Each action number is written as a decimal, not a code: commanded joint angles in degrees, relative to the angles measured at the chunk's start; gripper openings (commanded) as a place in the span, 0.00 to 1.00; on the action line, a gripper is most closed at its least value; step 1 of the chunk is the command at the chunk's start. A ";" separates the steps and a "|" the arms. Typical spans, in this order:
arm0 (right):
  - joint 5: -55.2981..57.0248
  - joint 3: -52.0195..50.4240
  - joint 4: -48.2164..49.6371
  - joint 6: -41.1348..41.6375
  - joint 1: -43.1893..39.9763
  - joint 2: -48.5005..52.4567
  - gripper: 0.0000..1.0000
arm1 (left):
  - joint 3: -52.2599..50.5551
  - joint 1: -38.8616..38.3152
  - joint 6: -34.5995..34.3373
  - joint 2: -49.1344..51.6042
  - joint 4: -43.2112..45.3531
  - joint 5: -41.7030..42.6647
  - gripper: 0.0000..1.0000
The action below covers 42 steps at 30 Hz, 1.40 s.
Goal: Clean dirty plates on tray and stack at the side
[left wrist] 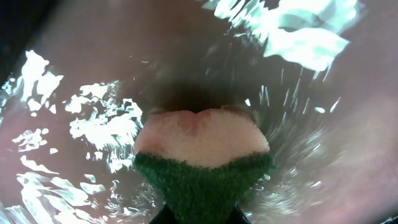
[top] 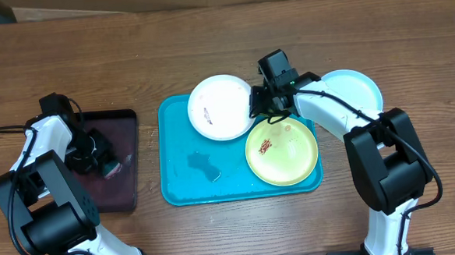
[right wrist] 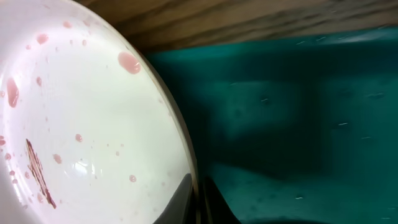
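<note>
Right gripper (top: 255,106) clamped on right rim of white plate (top: 215,109), spattered red-brown, upper centre of frame, on top part of turquoise tray (top: 180,188). Yellow-green plate (top: 291,159), also smeared, lies at tray's lower right, just beside white plate. Pale blue plate (top: 358,85) sits on table (top: 207,35) off tray, upper right, partly behind right arm. Left gripper (top: 103,157), left of frame, closed on pink-and-green sponge (left wrist: 202,149) over wet dark tray (top: 114,197).

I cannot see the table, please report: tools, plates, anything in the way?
Left tool shut on sponge, over dark tray. Right tool shut on white plate rim; plate smeared, on turquoise tray. Yellow-green plate close beside.
</note>
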 commanded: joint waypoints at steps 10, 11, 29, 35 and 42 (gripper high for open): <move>-8.44 2.84 -6.08 1.57 5.68 -0.17 0.04 | 9.64 0.26 0.04 -2.19 -10.32 5.95 0.04; -7.74 2.84 -6.38 1.62 6.49 -0.17 0.04 | 10.21 0.26 0.07 -2.43 -11.02 6.78 0.04; -0.39 2.84 -13.46 8.92 13.42 -0.15 0.04 | 8.55 0.15 3.87 -5.46 -11.23 2.93 0.04; -0.42 2.82 -13.64 8.94 13.62 -0.15 0.04 | 4.17 0.20 3.48 -5.46 -7.85 3.17 0.04; 7.45 2.16 -14.64 13.68 13.62 -0.15 0.04 | 11.58 0.31 3.74 -6.62 -12.68 14.36 0.04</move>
